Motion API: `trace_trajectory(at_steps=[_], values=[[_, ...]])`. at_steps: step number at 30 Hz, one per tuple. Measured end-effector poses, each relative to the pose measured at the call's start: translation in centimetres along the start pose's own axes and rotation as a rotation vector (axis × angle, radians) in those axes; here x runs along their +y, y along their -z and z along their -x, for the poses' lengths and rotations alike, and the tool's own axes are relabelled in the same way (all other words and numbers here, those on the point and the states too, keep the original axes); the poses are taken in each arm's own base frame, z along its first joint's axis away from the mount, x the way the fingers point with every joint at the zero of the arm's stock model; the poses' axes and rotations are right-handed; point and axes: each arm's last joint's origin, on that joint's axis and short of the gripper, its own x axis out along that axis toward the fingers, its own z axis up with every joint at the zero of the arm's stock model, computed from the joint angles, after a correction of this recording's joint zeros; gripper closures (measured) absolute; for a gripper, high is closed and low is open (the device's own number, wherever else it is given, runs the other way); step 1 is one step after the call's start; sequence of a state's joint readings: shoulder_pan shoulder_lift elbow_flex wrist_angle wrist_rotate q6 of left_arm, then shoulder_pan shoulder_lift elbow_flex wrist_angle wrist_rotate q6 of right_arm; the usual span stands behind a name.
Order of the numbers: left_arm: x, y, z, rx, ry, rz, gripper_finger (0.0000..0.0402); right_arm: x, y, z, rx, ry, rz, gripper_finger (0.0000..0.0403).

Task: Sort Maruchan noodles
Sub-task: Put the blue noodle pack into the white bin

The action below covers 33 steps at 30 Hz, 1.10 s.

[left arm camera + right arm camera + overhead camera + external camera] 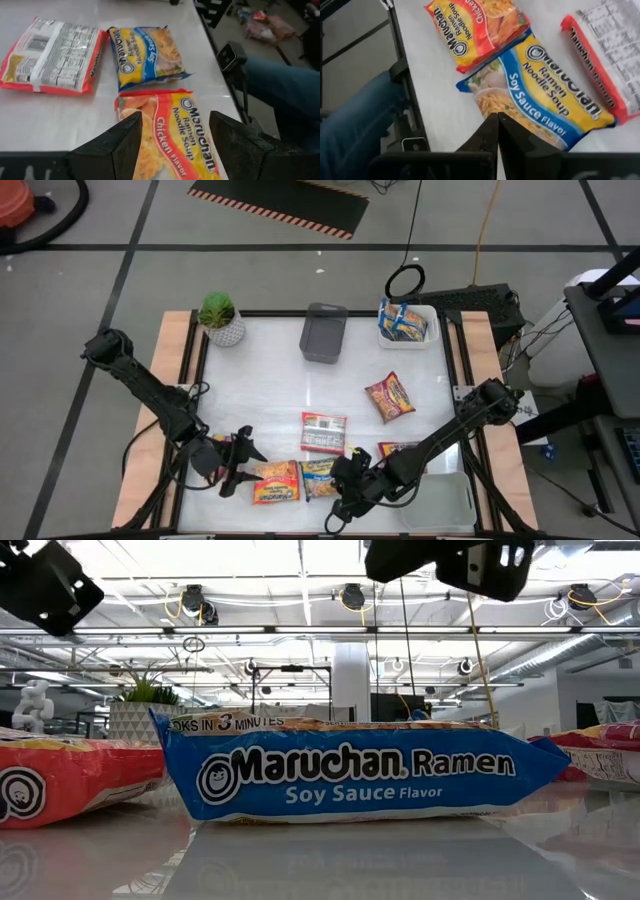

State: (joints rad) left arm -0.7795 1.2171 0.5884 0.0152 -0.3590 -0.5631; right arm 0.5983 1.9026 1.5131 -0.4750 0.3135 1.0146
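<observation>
Lying flat, soy sauce packet (320,478) long axis along table's near edge; right fingers (498,131) clenched empty.

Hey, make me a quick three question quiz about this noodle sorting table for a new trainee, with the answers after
1. True or false: the right pincer is shut.
2. Which flavor is the packet under the left pincer? A) Chicken B) Beef C) Shrimp
3. What sits at the table's far left corner in the high view?

Key:
1. True; its fingers meet above the Soy Sauce packet.
2. A; the Chicken packet, and that pincer is open.
3. A potted plant.
</observation>
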Motion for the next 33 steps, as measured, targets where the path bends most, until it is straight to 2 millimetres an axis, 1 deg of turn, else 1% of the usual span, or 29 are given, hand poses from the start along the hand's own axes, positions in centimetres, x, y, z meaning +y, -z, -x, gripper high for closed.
trace_trajectory(at_steps=[5,9,12,15,21,24,28,33], values=[[-0.4,0.1,0.2,-0.025,-0.008,0.023,0.0165,-0.6,0.5,-0.4,0.017,0.022,-0.047,0.0399],[-0.7,0.3,0.3,-0.024,-0.001,0.051,0.0165,-1.2,1.3,-0.9,0.071,0.027,-0.087,0.0399],[-0.9,0.4,0.4,-0.026,0.002,0.065,0.0165,-1.5,1.9,-1.1,0.089,0.039,-0.108,0.0390],[-1.2,0.6,0.6,-0.035,-0.004,0.071,0.0165,-1.5,2.3,-1.1,0.117,0.032,-0.121,0.0361],[-1.7,1.0,0.8,-0.035,0.007,0.088,0.0165,-1.0,3.0,-0.9,0.120,0.009,-0.148,0.0279],[-1.9,1.1,0.9,-0.032,0.014,0.107,0.0165,-0.9,3.1,-0.8,0.122,0.011,-0.173,0.0246],[-2.1,1.2,1.0,-0.038,0.012,0.131,0.0165,-0.9,3.1,-0.8,0.122,0.013,-0.184,0.0220],[-2.2,1.3,1.1,-0.037,0.016,0.143,0.0165,-1.0,3.2,-1.0,0.122,0.018,-0.216,0.0213]])
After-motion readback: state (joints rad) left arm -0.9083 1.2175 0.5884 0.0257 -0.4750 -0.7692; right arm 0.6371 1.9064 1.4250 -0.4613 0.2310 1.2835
